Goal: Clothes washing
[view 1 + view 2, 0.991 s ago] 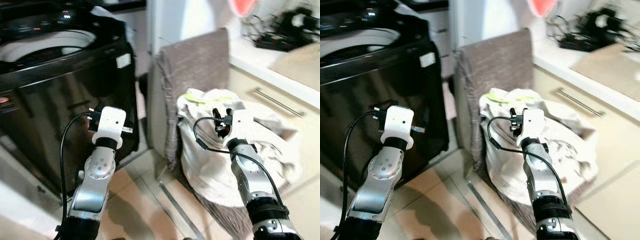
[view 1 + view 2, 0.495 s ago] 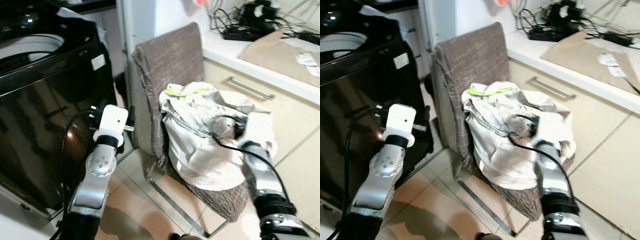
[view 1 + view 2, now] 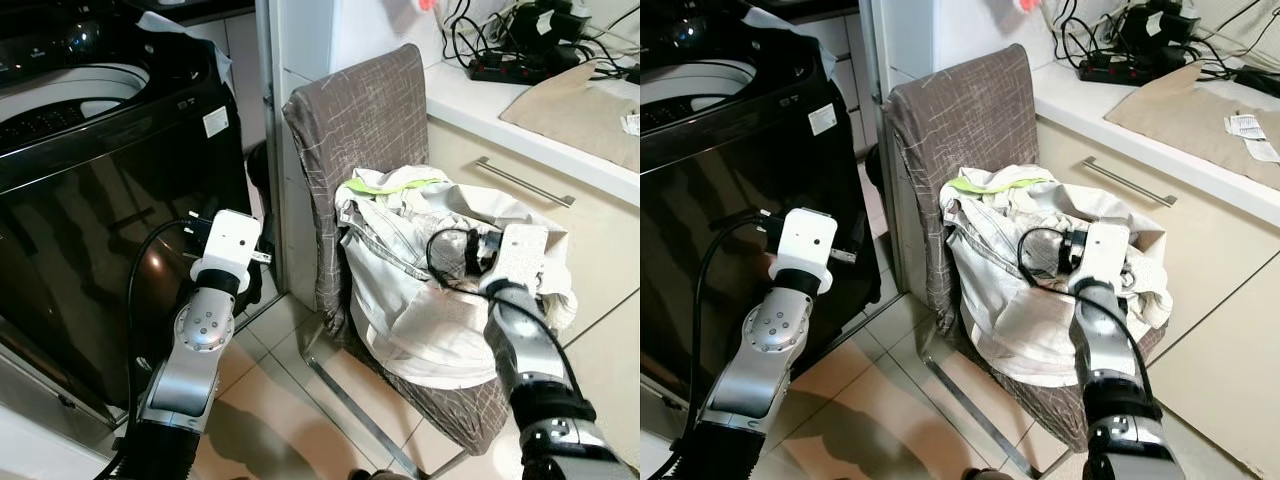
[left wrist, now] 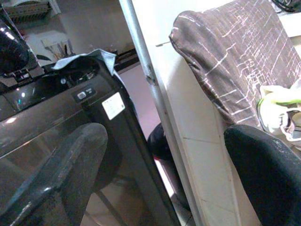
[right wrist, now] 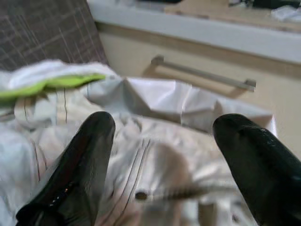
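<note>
A heap of pale crumpled clothes (image 3: 410, 270), with a lime-green edge on top, lies on the seat of a brown fabric chair (image 3: 365, 110). My right gripper (image 5: 164, 160) hangs open just over the heap. Its two black fingers (image 5: 80, 165) are spread wide above a striped, buttoned garment and hold nothing. The black top-loading washing machine (image 3: 100, 200) stands to the left with its lid up and the white drum rim showing. My left gripper (image 4: 164, 165) is held open at mid height between the machine and the chair, with nothing in it.
A white wall corner (image 3: 300, 50) rises between the machine and the chair. On the right, a cream cabinet with a metal handle (image 3: 525, 182) carries a counter with a power strip and cables (image 3: 520, 50) and a beige cloth (image 3: 580, 100). Tiled floor (image 3: 270, 400) lies below.
The whole view has swung and sharpened as the camera moved. My right gripper has moved across from in front of the heap to just over the clothes. The left arm keeps its pose.
</note>
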`<state>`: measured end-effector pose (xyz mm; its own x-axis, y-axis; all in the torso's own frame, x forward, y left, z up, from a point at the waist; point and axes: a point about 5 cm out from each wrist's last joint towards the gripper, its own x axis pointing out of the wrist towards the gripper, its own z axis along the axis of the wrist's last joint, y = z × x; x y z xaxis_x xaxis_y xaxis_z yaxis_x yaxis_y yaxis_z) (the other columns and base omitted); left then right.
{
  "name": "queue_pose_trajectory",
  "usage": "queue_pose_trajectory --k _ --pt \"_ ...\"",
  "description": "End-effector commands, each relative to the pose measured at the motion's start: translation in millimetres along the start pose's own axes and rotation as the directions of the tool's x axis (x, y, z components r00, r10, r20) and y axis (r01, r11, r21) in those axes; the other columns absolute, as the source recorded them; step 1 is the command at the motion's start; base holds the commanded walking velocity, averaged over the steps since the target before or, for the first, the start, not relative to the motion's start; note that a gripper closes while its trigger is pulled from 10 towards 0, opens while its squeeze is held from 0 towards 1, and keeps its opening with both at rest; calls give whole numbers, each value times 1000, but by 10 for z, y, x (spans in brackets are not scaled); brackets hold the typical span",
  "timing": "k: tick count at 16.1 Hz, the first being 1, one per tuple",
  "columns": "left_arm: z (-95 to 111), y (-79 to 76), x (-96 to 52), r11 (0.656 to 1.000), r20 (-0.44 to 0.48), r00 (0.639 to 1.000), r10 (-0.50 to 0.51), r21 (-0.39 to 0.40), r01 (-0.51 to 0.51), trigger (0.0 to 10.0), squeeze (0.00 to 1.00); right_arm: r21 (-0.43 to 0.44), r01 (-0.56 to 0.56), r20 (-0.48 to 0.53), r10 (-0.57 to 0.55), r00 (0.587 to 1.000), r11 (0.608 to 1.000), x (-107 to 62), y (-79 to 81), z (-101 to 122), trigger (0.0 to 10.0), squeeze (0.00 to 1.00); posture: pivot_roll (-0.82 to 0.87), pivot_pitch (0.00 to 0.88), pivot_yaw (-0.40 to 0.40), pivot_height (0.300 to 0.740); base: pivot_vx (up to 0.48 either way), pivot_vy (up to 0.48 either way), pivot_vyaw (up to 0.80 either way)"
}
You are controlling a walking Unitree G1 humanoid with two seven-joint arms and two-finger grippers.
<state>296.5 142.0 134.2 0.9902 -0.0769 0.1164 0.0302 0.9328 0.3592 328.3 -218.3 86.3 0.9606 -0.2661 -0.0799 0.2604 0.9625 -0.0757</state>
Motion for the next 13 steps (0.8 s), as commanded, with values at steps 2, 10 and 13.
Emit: queue_pose_trajectory --k 2,10,13 --pt "8 -14 25 1000 7 1000 -10 14 10 10000 0 4 34 35 -34 999 999 73 -84 106 10000 1000 -5 0 -1 740 0 0 0" --pt "-7 -48 16 998 14 999 -52 35 52 10000 0 -27 -22 -10 22 1000 999 26 35 -12 10000 0 -12 0 5 740 0 0 -91" --pt "-1 -61 26 997 20 998 -62 53 61 10000 0 -24 1 -28 -1 1000 1000 11 18 -50 10000 0 -14 0 7 740 0 0 -681"
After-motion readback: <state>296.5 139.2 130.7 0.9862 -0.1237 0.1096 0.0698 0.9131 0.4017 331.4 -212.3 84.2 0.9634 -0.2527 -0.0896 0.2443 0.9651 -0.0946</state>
